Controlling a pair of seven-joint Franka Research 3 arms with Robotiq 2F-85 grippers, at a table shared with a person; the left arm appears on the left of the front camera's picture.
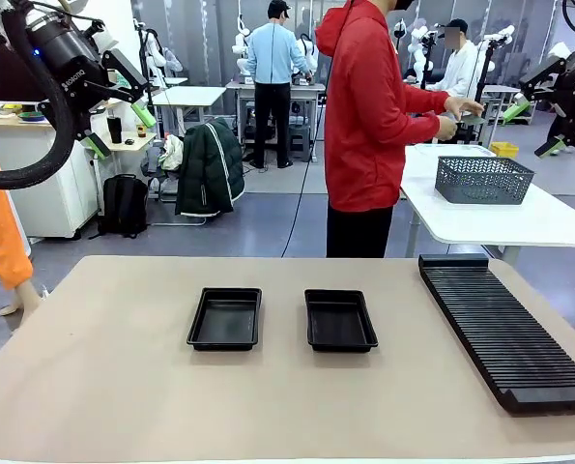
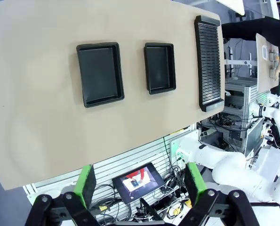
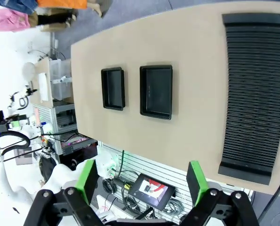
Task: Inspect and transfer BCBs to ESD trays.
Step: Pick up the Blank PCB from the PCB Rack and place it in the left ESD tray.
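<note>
Both grippers hang high over the table (image 1: 123, 387), jaws wide open and holding nothing: the left gripper (image 1: 121, 129) at the left side, the right gripper (image 1: 536, 129) at the right side. Between them and well below, touching neither, the left tray (image 1: 225, 318) and the right tray (image 1: 339, 320) lie near each other in the middle of the table, floors bare. A long ribbed rack (image 1: 504, 329) lies near the right tray, under the right gripper.
</note>
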